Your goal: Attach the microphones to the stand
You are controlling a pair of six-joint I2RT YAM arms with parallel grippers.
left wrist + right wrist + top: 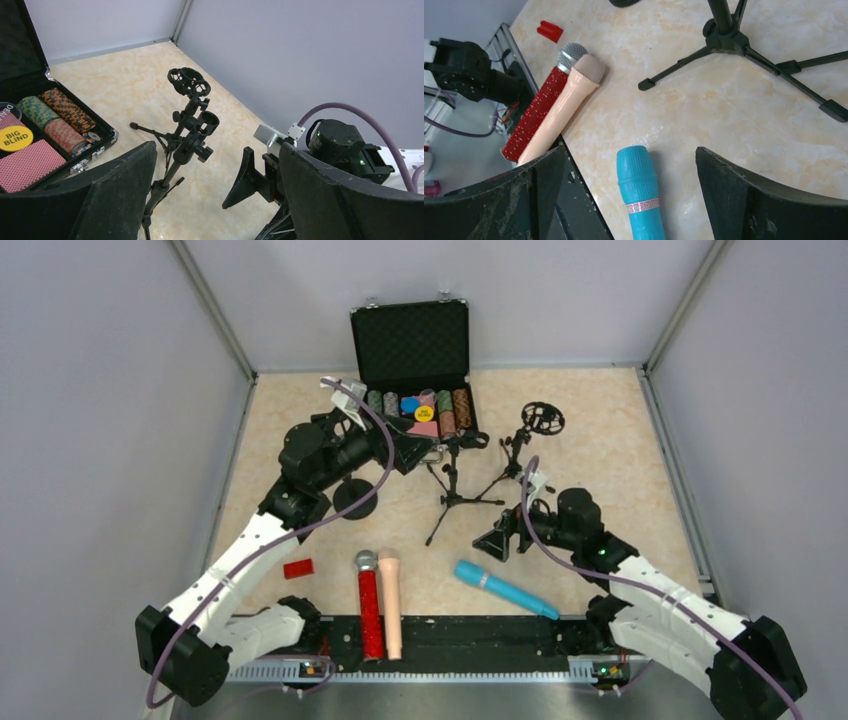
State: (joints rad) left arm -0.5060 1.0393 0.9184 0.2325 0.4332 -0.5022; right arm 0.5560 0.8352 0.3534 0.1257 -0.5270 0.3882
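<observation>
Three microphones lie near the table's front edge: a glittery red one (pixel 369 615) with a silver mesh head, a peach one (pixel 390 605) touching it, and a light blue one (pixel 505 589) lying at a slant to the right. The black tripod stand (pixel 455 485) is at mid-table, with a clip holder (pixel 192 135) on top; behind it is a round shock mount (pixel 188 81). My left gripper (pixel 420 452) is open beside the stand's top (pixel 217 150), holding nothing. My right gripper (pixel 497 540) is open well above the table near the blue microphone's head (pixel 640 192), its fingers not yet around it (pixel 629 151).
An open black case (pixel 415 370) of poker chips stands at the back. A black round disc (pixel 355 497) lies left of the stand, and a small red block (pixel 298 568) sits near the left arm. The tripod legs (pixel 726 37) spread across the middle. Grey walls enclose three sides.
</observation>
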